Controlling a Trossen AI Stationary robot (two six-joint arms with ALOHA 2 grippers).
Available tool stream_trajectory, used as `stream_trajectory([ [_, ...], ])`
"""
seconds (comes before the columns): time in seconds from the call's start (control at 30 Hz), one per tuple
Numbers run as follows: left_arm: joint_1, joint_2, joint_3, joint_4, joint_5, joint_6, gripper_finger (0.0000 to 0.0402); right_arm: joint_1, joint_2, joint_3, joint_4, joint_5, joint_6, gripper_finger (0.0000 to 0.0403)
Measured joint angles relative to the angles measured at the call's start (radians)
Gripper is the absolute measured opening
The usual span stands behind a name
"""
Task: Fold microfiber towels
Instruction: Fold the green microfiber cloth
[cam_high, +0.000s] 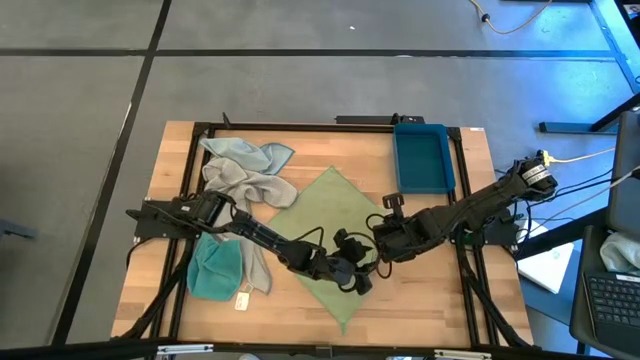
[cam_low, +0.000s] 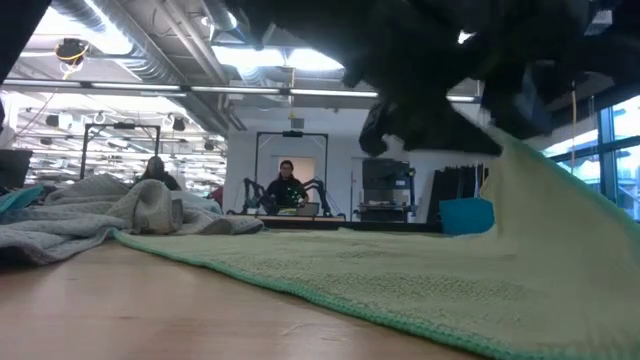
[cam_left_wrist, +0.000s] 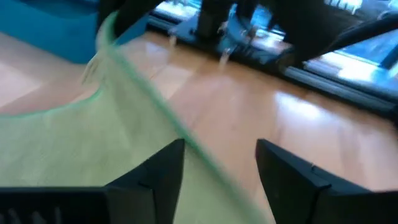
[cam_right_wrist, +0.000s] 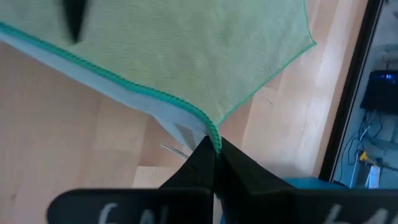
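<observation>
The pale green towel (cam_high: 322, 222) lay spread as a diamond on the table (cam_high: 435, 300), its long diagonal running from the far corner, near the blue tray (cam_high: 422, 158), to the near corner at the table's front edge. The right gripper (cam_right_wrist: 213, 149) had its fingers pressed together on the towel's corner on the tray side, and that corner stood lifted off the wood, the green hem rising into the pinch. The left gripper (cam_left_wrist: 219, 163) hovered low over the towel just beside the right one, fingers apart with nothing between them; the raised hem ran just ahead of it.

From the held corner the cloth stretched away toward the heap of grey and blue towels (cam_high: 244, 170) on the side away from the tray, so a fold would probably carry that corner across the diagonal toward the heap. The right arm was plainly the one placed for it. A teal towel (cam_high: 214, 268) lay bunched near the front, below the heap.
</observation>
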Motion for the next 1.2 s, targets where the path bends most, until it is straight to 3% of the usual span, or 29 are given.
stream_trajectory([
  [0.73,-0.020,-0.001,0.000,-0.199,0.056,0.022,0.0190,-0.062,0.000,-0.007,0.008,0.001,-0.050,0.0011],
  [1.2,-0.121,-0.059,0.001,-0.486,0.068,-0.074,0.0190,-0.062,0.000,-0.008,-0.031,0.001,-0.027,0.0011],
])
